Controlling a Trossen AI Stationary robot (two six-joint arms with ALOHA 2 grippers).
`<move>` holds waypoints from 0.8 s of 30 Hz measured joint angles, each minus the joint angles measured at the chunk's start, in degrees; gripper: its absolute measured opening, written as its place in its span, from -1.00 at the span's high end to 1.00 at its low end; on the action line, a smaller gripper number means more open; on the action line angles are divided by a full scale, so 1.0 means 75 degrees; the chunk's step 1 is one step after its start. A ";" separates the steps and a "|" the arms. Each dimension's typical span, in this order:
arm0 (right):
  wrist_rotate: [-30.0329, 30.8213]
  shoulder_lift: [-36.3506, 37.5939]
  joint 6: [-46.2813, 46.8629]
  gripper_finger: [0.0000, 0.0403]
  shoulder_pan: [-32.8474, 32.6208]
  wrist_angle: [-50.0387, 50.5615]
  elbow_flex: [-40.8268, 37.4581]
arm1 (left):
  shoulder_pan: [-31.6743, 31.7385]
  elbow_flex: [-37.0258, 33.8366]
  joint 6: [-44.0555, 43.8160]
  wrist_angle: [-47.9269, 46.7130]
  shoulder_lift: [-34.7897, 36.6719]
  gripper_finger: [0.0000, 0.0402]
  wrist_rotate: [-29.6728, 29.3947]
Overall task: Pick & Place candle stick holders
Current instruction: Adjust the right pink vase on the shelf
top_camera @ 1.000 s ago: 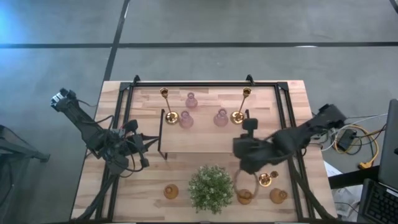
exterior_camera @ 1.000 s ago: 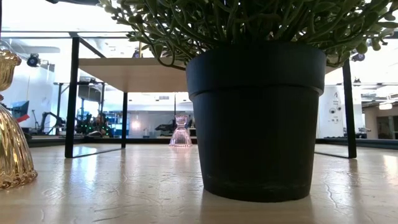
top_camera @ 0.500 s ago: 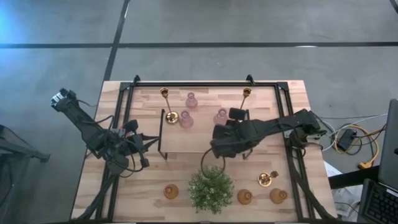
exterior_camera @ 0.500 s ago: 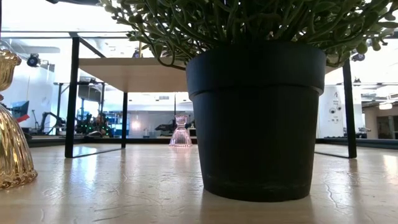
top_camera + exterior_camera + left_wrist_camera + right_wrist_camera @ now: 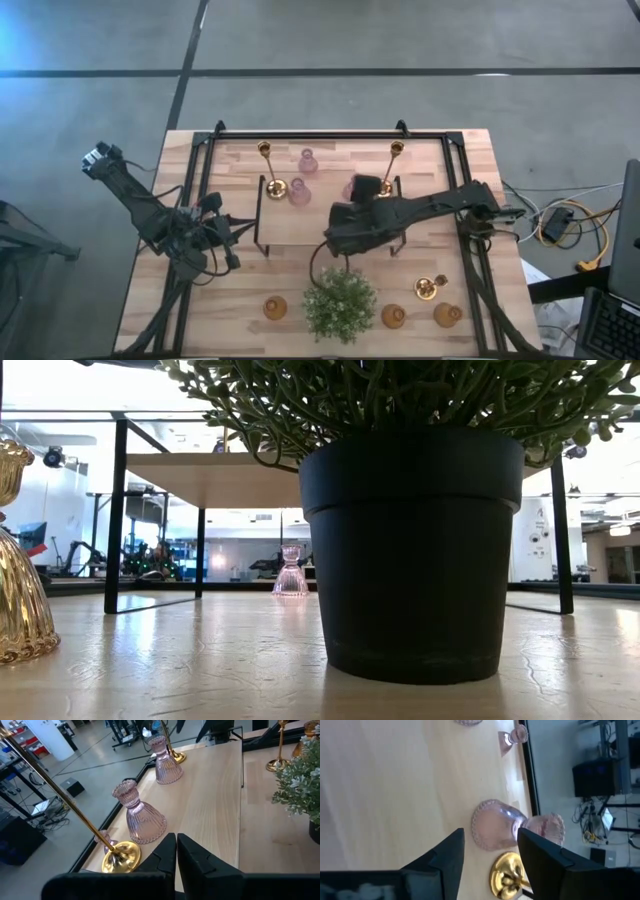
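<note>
Right wrist view: I am seeing my right pincer (image 5: 487, 857) standing open and empty, framing a pink glass holder (image 5: 497, 825) beside a brass base (image 5: 507, 875) on the surface (image 5: 395, 780). My left pincer (image 5: 176, 851) is waiting shut, holding nothing, at the surface's left side.

The wooden table (image 5: 230, 300) carries brass, pink and amber candle stick holders (image 5: 296, 192) — plus a potted plant (image 5: 339, 303).

Light: bright windows are backlighting the plant pot (image 5: 412, 550), leaving it a dark silhouette
Glare: sheen is lying on the table (image 5: 200, 660) before the pot
Blur: the amber holder (image 5: 20, 560) beside the pot is looking soft
</note>
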State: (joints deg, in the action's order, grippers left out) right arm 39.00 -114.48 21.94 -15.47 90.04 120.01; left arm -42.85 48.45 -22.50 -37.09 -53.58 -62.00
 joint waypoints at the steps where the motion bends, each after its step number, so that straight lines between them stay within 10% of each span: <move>1: 0.0006 -0.0092 0.0037 0.10 0.0035 -0.0005 0.0068 | 0.0000 0.0000 0.0000 -0.0001 0.0000 0.91 0.0000; 24: -0.0031 0.0299 0.0088 0.18 0.0270 0.0000 0.0338 | 0.0000 -0.0003 0.0000 0.0000 0.0000 0.91 0.0000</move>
State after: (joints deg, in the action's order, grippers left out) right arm 38.77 -112.24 22.59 -13.45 90.04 122.54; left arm -42.85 48.42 -22.50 -37.09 -53.58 -62.00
